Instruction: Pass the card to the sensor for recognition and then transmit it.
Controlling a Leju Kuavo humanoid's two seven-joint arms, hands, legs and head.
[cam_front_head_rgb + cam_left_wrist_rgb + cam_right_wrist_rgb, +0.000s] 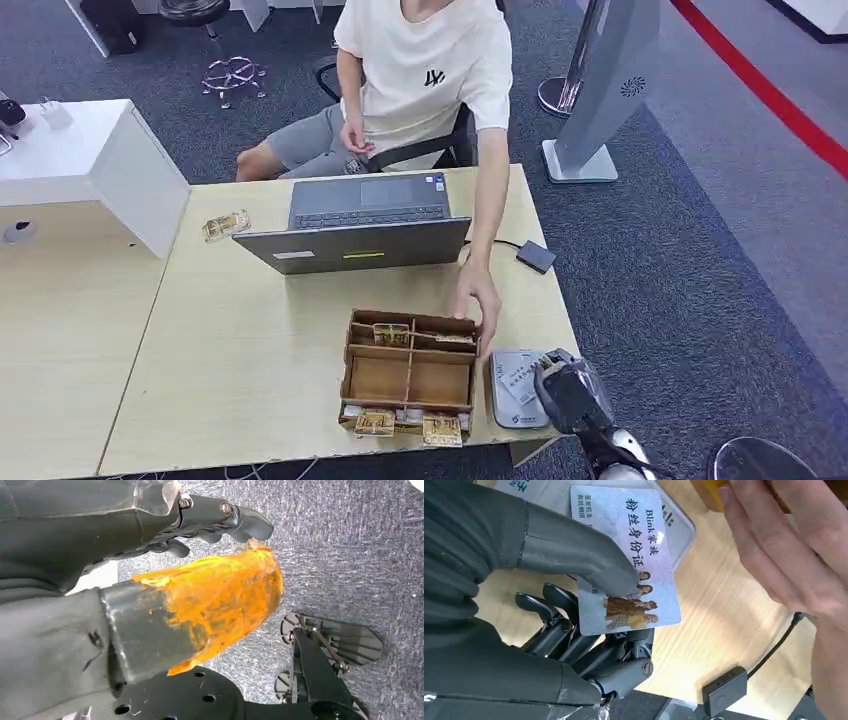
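So the card (626,560) is being pinched under the right hand's (574,625) thumb, held flat over the card reader (512,392) so it can be scanned; person's hand (794,550) waits nearby.

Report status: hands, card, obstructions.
Right hand pinches card over the reader. Left hand hangs empty. Person's hand by the divided box.

Card (629,565): glossy white-blue, Chinese text plus "Blink", photo of people at one end; pinched flat between right hand (589,605) thumb and fingers. Sensor (517,388): flat grey-white pad on worktop, directly under the hand-held card.
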